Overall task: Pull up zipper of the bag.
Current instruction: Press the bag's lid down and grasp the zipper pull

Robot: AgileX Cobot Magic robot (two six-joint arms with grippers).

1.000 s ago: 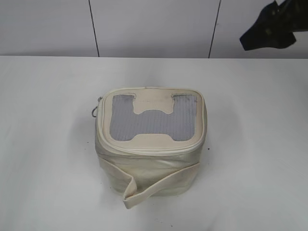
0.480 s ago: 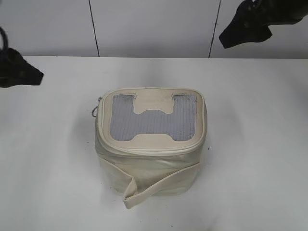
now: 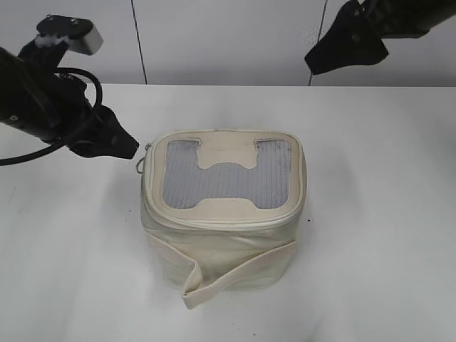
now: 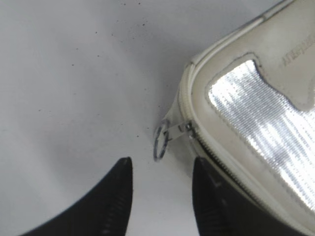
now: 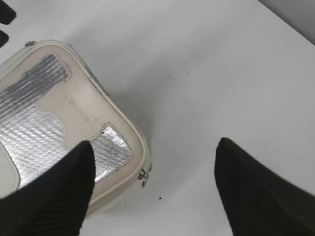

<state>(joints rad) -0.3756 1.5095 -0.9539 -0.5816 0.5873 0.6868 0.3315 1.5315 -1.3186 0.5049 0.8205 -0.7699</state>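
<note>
Beside bag (image 3: 224, 206), left hand (image 3: 128, 146), white table (image 3: 370, 214)

Cream bag (image 3: 224, 235), grey mesh panel (image 3: 228, 182), white table (image 3: 385, 214)

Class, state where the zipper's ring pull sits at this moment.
The ring pull hangs off the bag's rear left corner in the exterior view, just ahead of the open left gripper, which is not touching it.

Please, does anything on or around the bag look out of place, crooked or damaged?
Nothing looks damaged or spilled. The bag stands upright on the table. Only its strap hangs loose and folded across the front, and the ring pull of the zipper sticks out at the left corner.
</note>
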